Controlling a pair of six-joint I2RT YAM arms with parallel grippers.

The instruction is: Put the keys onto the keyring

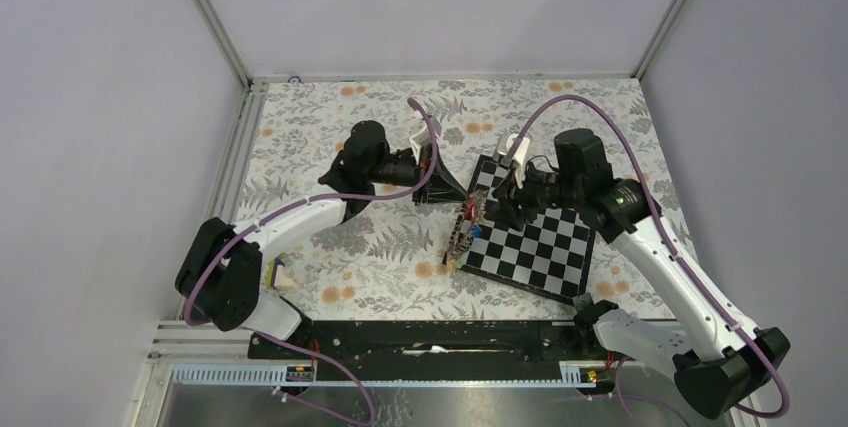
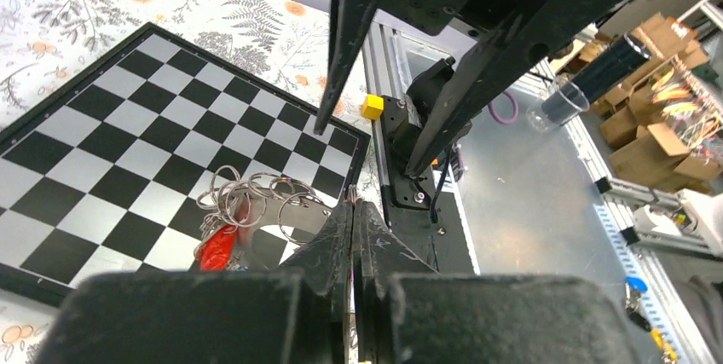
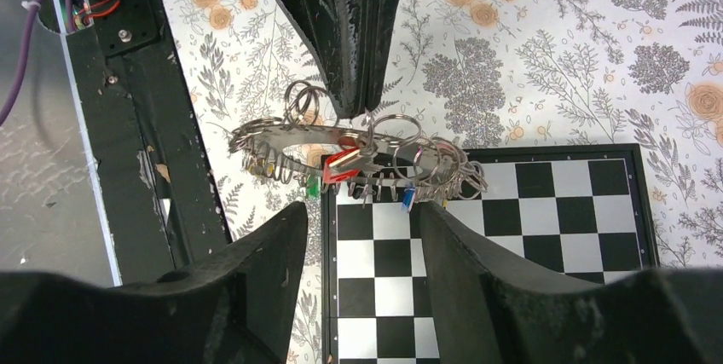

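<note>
The keyring (image 3: 286,135) is a large silver ring hung with several small wire loops and keys (image 3: 341,164) with red, green and blue tags. It hangs tilted over the chessboard's left edge (image 1: 465,225). My left gripper (image 3: 361,113) comes in from the side and is shut on the ring's rim. In the left wrist view its tips (image 2: 354,204) are pressed together with a thin wire between them, and the keyring (image 2: 286,229) and a red tag (image 2: 217,245) lie just to the left. My right gripper (image 3: 360,209) stands open just right of the bunch and touches nothing.
The chessboard (image 1: 540,247) lies askew on the floral cloth at centre right. A black rail (image 1: 430,337) runs along the near edge between the arm bases. A small yellow block (image 2: 372,106) sits on that rail. Both arms (image 1: 300,217) converge over the board's left corner.
</note>
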